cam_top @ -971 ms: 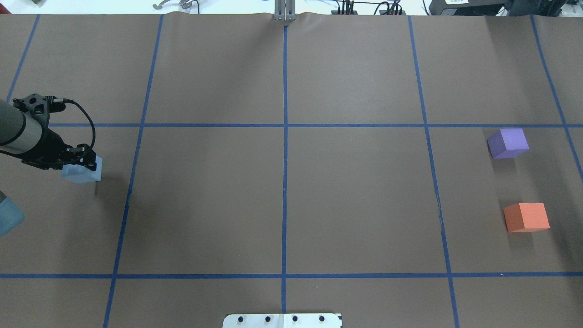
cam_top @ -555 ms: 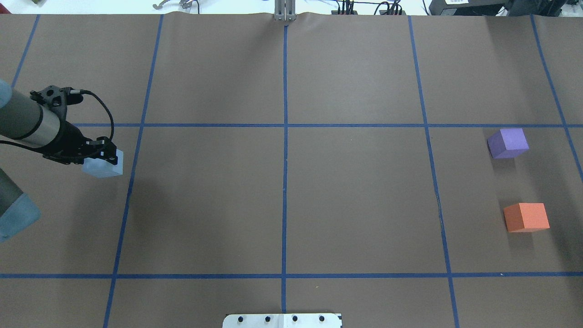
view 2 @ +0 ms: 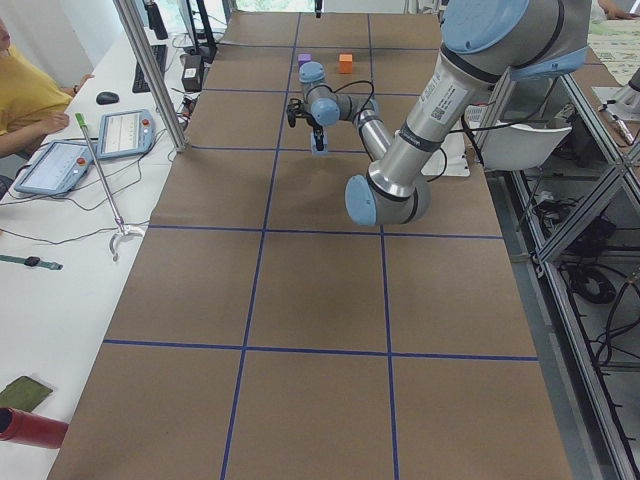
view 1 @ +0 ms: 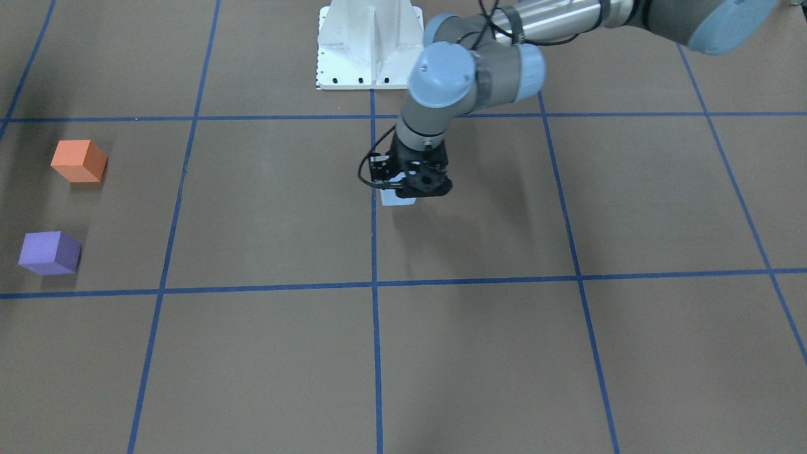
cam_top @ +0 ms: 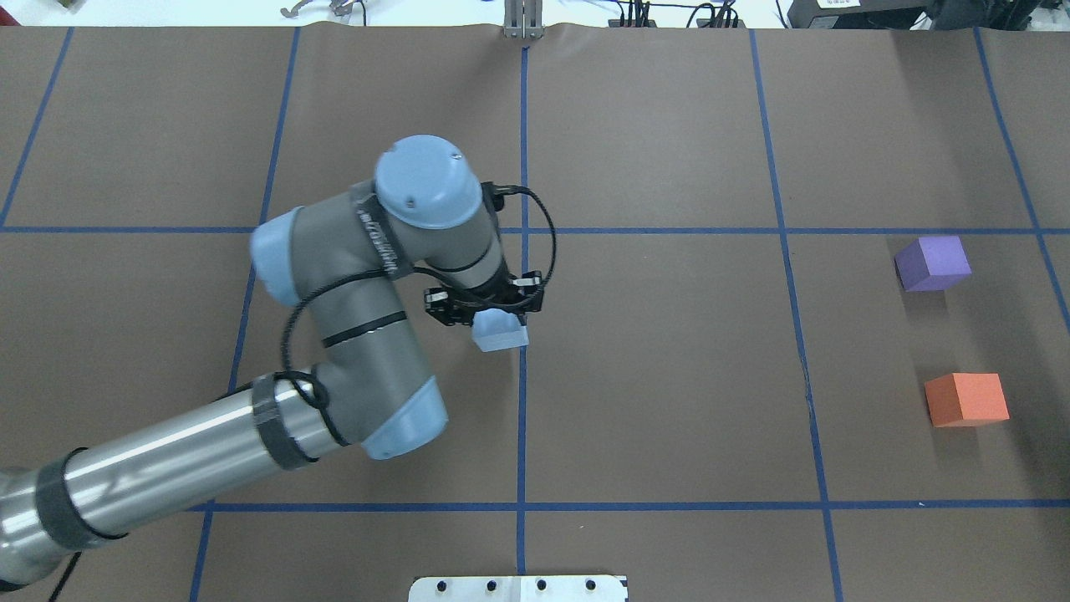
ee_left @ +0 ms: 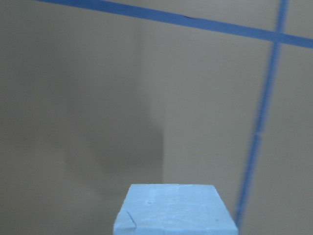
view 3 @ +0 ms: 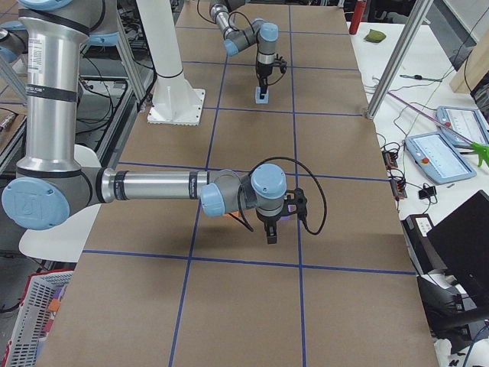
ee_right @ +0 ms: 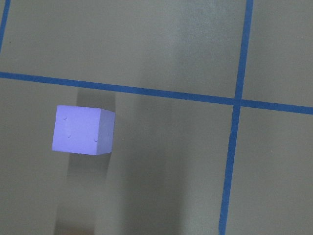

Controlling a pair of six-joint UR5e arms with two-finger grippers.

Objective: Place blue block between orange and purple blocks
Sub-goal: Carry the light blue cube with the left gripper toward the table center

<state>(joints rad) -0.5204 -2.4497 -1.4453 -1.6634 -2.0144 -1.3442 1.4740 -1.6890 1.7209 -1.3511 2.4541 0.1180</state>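
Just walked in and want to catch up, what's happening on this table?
The left gripper holds a small pale blue matte cube near the middle tape line of the brown table. The violet purple cube and bright orange cube sit apart at the robot's right end, with nothing between them yet.

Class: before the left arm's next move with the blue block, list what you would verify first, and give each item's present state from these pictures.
1. Left hand shut on the blue block: ok.
2. Gap between the orange block and the purple block free: ok.
3. Path across the table to that gap free of objects: ok.
4. Blue block lifted off the table: ok.
5. Right hand away from the gap: ok.
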